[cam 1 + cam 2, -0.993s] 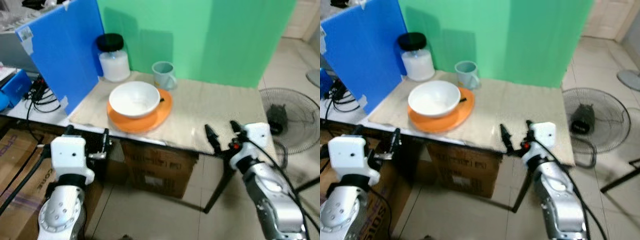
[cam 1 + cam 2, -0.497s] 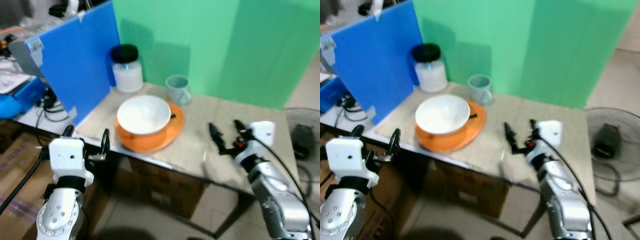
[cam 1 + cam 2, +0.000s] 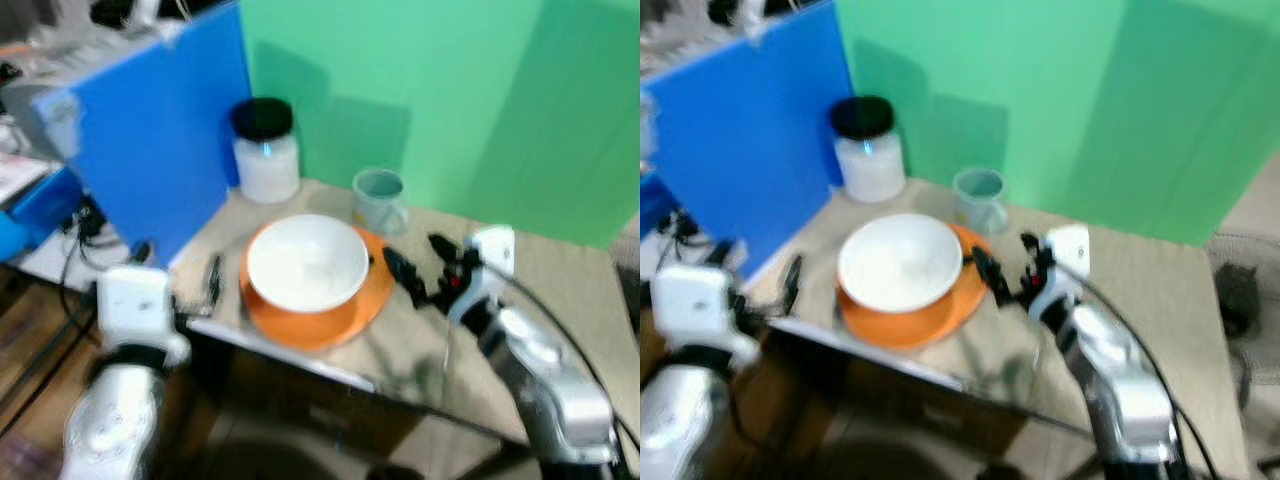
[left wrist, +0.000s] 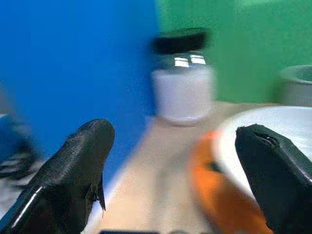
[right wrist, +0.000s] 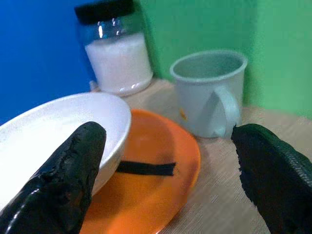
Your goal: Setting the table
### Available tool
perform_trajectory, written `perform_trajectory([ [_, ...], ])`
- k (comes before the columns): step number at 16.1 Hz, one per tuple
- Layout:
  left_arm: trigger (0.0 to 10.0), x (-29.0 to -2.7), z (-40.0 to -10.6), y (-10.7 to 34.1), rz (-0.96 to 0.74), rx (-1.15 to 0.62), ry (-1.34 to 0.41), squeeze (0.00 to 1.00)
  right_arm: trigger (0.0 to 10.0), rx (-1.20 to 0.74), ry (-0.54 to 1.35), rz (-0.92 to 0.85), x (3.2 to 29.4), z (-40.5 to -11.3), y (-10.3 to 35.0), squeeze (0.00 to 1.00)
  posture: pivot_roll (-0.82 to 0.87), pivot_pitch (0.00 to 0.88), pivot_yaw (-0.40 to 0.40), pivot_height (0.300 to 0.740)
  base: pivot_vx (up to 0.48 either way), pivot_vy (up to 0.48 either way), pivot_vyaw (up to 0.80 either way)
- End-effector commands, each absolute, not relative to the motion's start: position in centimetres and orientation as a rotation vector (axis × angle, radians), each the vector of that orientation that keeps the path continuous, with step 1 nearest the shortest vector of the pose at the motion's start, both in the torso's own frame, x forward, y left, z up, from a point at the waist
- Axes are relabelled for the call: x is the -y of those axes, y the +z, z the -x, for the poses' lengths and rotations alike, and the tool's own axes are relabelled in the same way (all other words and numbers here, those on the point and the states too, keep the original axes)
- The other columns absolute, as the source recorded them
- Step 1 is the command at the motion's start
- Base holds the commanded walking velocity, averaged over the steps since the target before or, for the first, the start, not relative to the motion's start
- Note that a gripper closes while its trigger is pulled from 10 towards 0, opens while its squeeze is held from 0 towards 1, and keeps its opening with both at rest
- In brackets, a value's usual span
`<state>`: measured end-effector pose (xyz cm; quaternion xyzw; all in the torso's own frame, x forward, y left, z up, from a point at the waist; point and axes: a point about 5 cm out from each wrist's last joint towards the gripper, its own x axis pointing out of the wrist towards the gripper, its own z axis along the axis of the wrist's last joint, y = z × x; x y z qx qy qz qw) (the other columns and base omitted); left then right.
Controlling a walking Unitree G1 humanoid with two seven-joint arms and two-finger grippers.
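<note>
A white bowl (image 3: 307,264) sits on an orange plate (image 3: 368,295) on the beige table (image 3: 560,270). A thin black item (image 5: 146,168) lies on the plate beside the bowl. A pale blue mug (image 3: 378,200) stands just behind the plate. My right gripper (image 3: 420,266) is open over the table, right of the plate, fingers toward the bowl and mug (image 5: 210,92). My left gripper (image 3: 180,282) is open at the table's left front edge, close to the plate (image 4: 214,204).
A jar of white powder with a black lid (image 3: 265,150) stands at the table's back left. A blue board (image 3: 150,140) rises along the left edge and a green screen (image 3: 450,90) behind. Cables and a blue item (image 3: 25,215) lie further left.
The camera has moved closer to the table. My right gripper has come forward over the table toward the plate. My left gripper now reaches the table's front edge.
</note>
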<state>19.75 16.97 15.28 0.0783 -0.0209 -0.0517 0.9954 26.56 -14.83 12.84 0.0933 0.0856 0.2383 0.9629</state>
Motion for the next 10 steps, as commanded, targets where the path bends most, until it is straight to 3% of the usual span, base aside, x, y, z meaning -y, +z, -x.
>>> perform_trajectory([
  [1,10.0,-16.8,-19.3,15.3,-0.182,0.022,-0.172,0.00,10.0,-0.196,0.509,-0.277,13.6,-27.4,13.8,0.00,-0.07,0.039,0.028,0.740,0.000,0.000,0.00],
  [2,10.0,-16.6,-19.3,15.2,-0.187,0.008,-0.211,0.00,10.0,-0.207,0.502,-0.299,13.4,-27.9,14.0,0.67,-0.06,0.040,0.024,0.740,0.000,0.000,0.00],
  [3,10.0,-16.2,-19.1,14.7,-0.178,-0.035,-0.300,0.00,10.0,-0.255,0.503,-0.338,12.8,-29.0,14.3,1.00,-0.06,0.040,0.022,0.740,0.000,0.000,0.00],
  [6,10.0,-15.4,-18.5,14.2,-0.138,-0.101,-0.460,0.00,10.0,-0.422,0.575,-0.382,12.0,-30.1,14.1,1.00,-0.06,0.040,0.015,0.740,0.000,0.000,0.00],
  [8,10.0,-14.5,-18.0,14.2,-0.115,-0.121,-0.578,0.00,10.0,-0.468,0.553,-0.309,11.8,-30.9,14.0,1.00,-0.06,0.042,0.012,0.740,0.000,0.000,0.00],
  [9,10.0,-14.3,-18.0,14.3,-0.108,-0.121,-0.604,0.00,10.0,-0.473,0.536,-0.301,11.9,-31.1,14.1,0.60,-0.06,0.041,0.011,0.740,0.000,0.000,0.00],
  [10,10.0,-14.0,-17.7,14.4,-0.088,-0.124,-0.660,0.00,10.0,-0.474,0.506,-0.291,11.8,-31.7,14.4,0.00,-0.06,0.043,0.009,0.740,0.000,0.000,0.00],
])
